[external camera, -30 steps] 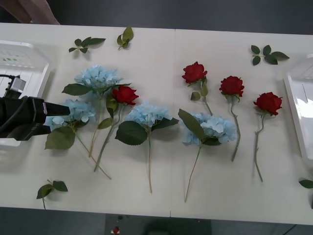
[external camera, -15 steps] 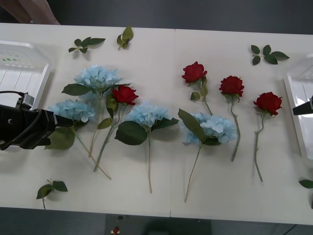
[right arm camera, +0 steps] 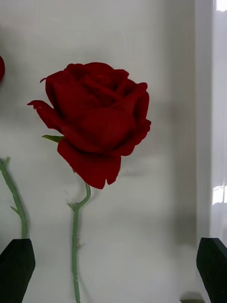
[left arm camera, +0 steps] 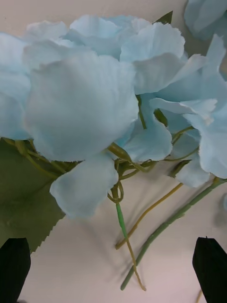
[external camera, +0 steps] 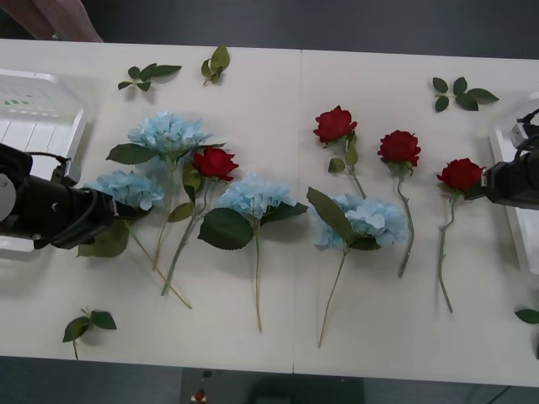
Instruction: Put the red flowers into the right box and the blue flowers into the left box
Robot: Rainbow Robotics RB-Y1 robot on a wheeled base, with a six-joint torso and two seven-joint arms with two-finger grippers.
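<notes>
- Red flowers (external camera: 334, 124) lie on the white table (external camera: 278, 93): three in a row on the right half, a fourth (external camera: 214, 162) tucked among the blue flowers (external camera: 253, 195) on the left half.
- The right gripper (right arm camera: 116, 270) sits just right of the rightmost rose (external camera: 461, 176), its black fingers (right arm camera: 16, 267) spread wide apart and holding nothing; the arm covers part of the right box (external camera: 515, 172), which is also cut off by the picture's edge.
- The left gripper (left arm camera: 113, 270) is at the leftmost blue cluster (external camera: 126, 188), fingers open with the stems (left arm camera: 124, 227) lying between them; its arm hides part of that flower's big leaf (external camera: 105, 240) and the near side of the left box (external camera: 38, 109).
- Loose leaf sprigs (external camera: 148, 76) lie scattered along the table's far and near edges.
</notes>
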